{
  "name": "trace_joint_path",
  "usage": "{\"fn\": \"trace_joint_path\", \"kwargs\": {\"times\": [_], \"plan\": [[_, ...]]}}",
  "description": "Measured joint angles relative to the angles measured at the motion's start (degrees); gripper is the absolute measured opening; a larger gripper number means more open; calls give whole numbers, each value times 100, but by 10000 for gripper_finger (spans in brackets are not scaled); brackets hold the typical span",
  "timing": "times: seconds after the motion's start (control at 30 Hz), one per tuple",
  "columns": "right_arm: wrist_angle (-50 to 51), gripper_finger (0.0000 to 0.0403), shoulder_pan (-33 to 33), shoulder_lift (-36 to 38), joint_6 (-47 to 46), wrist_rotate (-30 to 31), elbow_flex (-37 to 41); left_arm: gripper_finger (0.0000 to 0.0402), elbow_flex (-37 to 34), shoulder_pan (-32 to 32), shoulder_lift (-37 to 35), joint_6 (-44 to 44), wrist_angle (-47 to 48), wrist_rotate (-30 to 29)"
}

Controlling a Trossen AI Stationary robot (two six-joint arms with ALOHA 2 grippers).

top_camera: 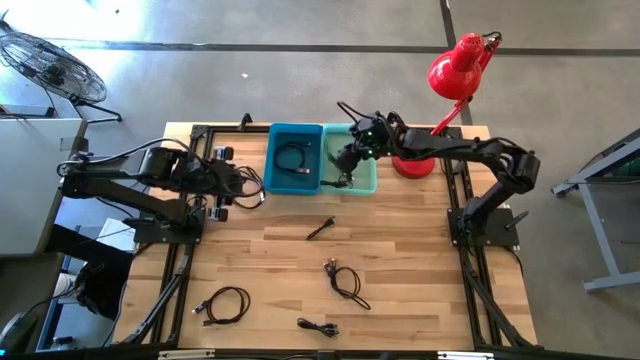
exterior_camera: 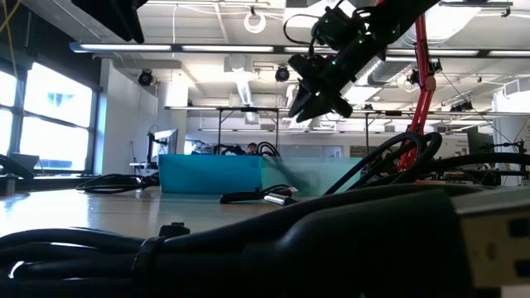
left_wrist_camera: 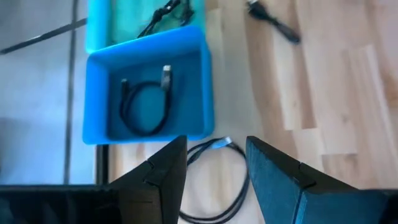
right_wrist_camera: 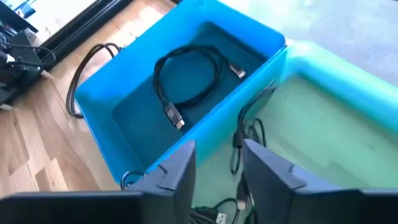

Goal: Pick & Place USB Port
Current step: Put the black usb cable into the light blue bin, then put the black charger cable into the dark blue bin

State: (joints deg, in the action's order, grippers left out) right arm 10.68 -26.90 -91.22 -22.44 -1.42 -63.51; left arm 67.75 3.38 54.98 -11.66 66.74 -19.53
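high view, right gripper (top_camera: 347,160) open over teal bin (top_camera: 366,186) rim

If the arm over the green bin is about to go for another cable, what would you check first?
1. Right tool empty and open: ok, nothing between its fingers.
2. A cable lies in the green bin: ok.
3. The blue bin holds one coiled cable: ok.
4. Loose cables left on the table: ok, several, such as the one mid-table.
5. Left tool out of the way: ok, beside the blue bin.

Robotics lab, concrete floor (top_camera: 300,25), ceiling ducts (exterior_camera: 240,83)
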Motion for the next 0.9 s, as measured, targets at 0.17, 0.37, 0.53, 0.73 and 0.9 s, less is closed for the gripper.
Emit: {"fn": "trace_joint_path", "kwargs": {"times": [0.17,0.37,0.53,0.73,0.9], "plan": [[5,169,1,2,2,-5,-164,161,0,0,0,-1,296,-181],[5,180,111,0,12,-361,-454,162,0,0,2,224,1115,-37],[14,181,436,0,444,-621,-695,181,-362,0,10,275,1235,117],[19,182,898,0,796,-626,-967,225,-1054,0,126,99,1045,147],[-13,183,1245,72,993,-580,-1086,247,-1503,0,309,-408,904,274]]}}
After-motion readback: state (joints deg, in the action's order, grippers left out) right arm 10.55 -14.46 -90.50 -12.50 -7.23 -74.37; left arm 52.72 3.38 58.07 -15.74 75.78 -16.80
